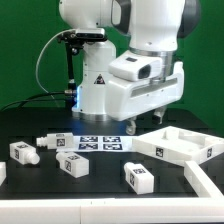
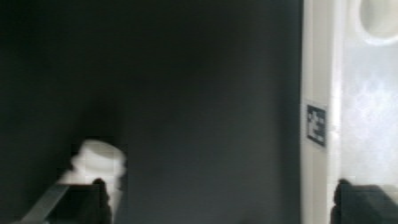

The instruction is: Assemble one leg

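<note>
- Near the square panel's front corner, toward the exterior view's left, one leg lies loose on the worktop. Other legs lie farther from the panel.
- Above that panel's edge the fingers hang empty.
- Wrist view: the fingers are spread wide and grip nothing, with the panel alongside. By my judgement no leg is grasped or fitted yet, so the whole task remains.

Black table carrying four tagged legs lying apart in the foreground, marker board lying behind them, white panel sitting toward the exterior view's right, perhaps another piece lying beside it.
</note>
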Available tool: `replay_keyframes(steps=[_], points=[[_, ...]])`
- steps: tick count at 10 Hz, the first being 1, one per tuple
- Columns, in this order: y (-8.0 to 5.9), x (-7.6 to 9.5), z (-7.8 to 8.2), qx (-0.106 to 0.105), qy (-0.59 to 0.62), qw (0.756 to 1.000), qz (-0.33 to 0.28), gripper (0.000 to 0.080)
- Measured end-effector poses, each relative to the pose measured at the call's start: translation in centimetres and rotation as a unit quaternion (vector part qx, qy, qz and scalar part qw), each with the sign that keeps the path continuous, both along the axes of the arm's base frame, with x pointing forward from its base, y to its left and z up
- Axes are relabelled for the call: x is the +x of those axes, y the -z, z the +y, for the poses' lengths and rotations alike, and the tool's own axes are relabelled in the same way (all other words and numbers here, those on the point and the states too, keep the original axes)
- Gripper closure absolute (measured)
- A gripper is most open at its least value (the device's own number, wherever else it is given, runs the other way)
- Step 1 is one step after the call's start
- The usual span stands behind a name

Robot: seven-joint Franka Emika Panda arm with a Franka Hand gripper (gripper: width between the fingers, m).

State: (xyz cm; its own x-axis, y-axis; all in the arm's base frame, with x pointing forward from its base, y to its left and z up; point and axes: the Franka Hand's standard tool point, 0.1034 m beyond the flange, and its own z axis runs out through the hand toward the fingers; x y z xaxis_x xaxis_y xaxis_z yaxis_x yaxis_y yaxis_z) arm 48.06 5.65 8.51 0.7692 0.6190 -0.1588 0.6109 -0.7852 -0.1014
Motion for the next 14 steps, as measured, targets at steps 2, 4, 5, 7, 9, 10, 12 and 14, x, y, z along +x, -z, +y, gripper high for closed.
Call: replay_keyframes(steps=[2, 4, 5, 7, 9, 10, 12, 14], points=[[-0.8, 4.6, -2.5, -0.010, 0.041, 0.999, 0.007, 0.0156], [-0.9, 4.3, -1.7, -0.010, 0.039, 0.999, 0.007, 0.0150], [-0.8, 4.3, -1.8, -0.010, 0.040, 0.999, 0.007, 0.0150], [1.0, 4.5, -1.8, -0.011, 0.049, 0.999, 0.013, 0.0150], [3.3, 7.1, -2.4, -0.017, 0.091, 0.996, 0.010, 0.0150], [4.1, 7.8, -2.5, -0.016, 0.110, 0.994, -0.008, 0.0150], [4.6, 7.9, -1.8, -0.013, 0.102, 0.994, -0.017, 0.0150], [4.7, 7.8, -1.8, -0.013, 0.103, 0.994, -0.017, 0.0150]])
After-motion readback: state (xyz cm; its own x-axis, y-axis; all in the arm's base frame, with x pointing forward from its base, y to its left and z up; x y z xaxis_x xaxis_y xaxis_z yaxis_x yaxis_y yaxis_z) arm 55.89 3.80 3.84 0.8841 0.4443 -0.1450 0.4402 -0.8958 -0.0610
